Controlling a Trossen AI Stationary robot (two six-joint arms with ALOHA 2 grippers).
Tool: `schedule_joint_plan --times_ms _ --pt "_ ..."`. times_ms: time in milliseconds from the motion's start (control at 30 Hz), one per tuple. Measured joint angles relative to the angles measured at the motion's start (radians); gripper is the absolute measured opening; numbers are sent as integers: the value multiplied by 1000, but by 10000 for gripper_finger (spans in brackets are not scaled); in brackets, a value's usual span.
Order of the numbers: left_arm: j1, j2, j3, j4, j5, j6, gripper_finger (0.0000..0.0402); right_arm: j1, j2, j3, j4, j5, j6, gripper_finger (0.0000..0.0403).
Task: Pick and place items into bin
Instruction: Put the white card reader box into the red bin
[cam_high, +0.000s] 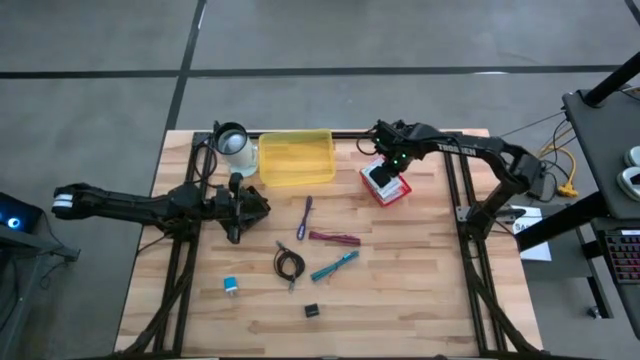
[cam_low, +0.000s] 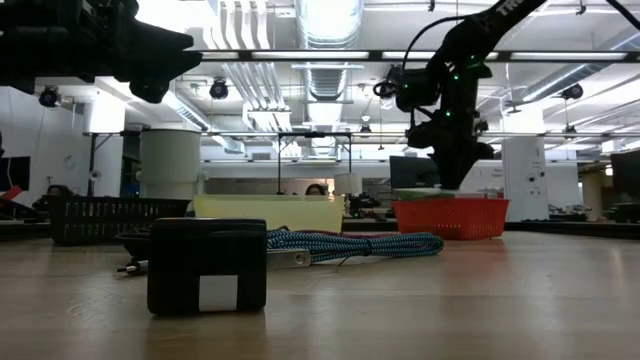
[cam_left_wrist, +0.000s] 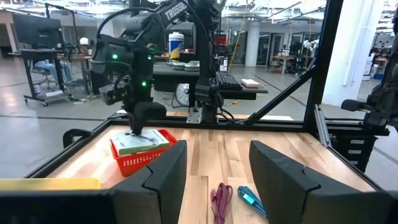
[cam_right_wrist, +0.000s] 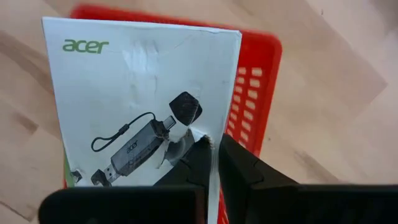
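My right gripper (cam_right_wrist: 212, 163) stands over the red basket (cam_high: 385, 187), shut on a white printed card (cam_right_wrist: 143, 93) marked "acer". A green edge (cam_right_wrist: 64, 167) shows under that card. My left gripper (cam_left_wrist: 214, 171) is open and holds nothing, left of the purple pen (cam_high: 305, 217). On the table lie the maroon strip (cam_high: 334, 238), black coiled cable (cam_high: 289, 264), teal bundled cable, blue-white piece (cam_high: 230, 286) and black cube (cam_high: 312, 311). The cube (cam_low: 207, 267) and cable (cam_low: 350, 243) show close in the low view. My right gripper comes from above, pointing down, with its fingers (cam_right_wrist: 193, 163) closed to a narrow slit on the card's edge (cam_right_wrist: 214, 127). One finger is over the card's face, the other just past the edge. The card (cam_left_wrist: 143, 144) lies tilted on top of the red basket (cam_left_wrist: 146, 158).
A yellow bin (cam_high: 295, 157) sits at the table's far edge, left of the red basket. A white cup-like thing (cam_high: 232, 140) stands left of the bin. Dark frame rails (cam_high: 470, 260) run along both table sides. Bare wood lies near the right front (cam_high: 420, 290).
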Motion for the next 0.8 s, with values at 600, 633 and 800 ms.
schedule_joint_plan --times_ms 600,633,800 --pt "0 0 0 0 0 0 160 -5 35 60 -81 -14 -16 44" --pt "0 0 0 0 0 0 160 -5 35 60 -81 -14 -16 49" --pt "0 0 0 0 0 0 160 -5 35 61 -112 -14 -16 73"
